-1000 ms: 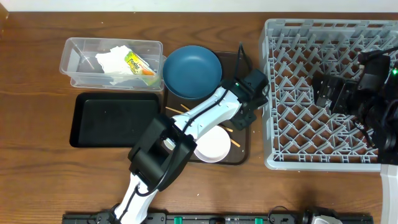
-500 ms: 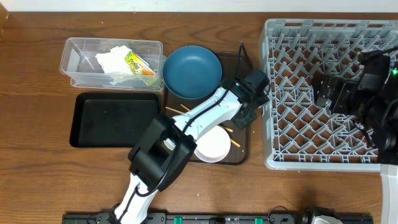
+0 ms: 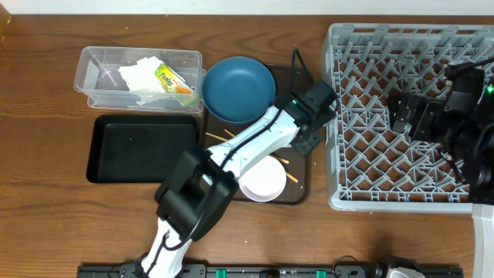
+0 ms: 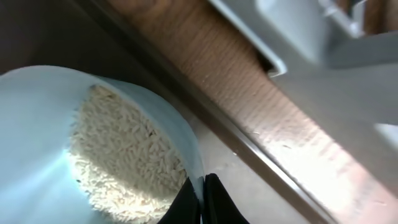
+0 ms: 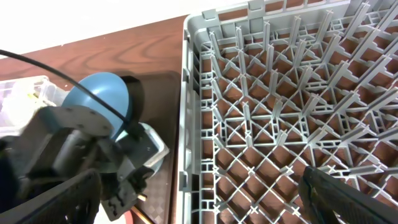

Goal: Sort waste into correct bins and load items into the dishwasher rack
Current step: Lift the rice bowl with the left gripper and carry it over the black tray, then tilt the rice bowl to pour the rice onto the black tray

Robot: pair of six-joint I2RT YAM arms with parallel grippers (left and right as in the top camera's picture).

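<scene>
Wooden table [image 3: 46, 224], left gripper [image 4: 202, 200] clamped on light-blue bowl [image 4: 37, 124] rim beside dishwasher rack [image 3: 386, 77], white rice [image 4: 124, 155] inside, right gripper [image 5: 202, 190] spread.

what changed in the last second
The left gripper, shut on the rim of the light-blue bowl of rice, edged slightly toward the dishwasher rack. It closed to grab the rim. The right gripper, dark-blue bowl, white bowl, clear tub and black tray stayed put.
</scene>
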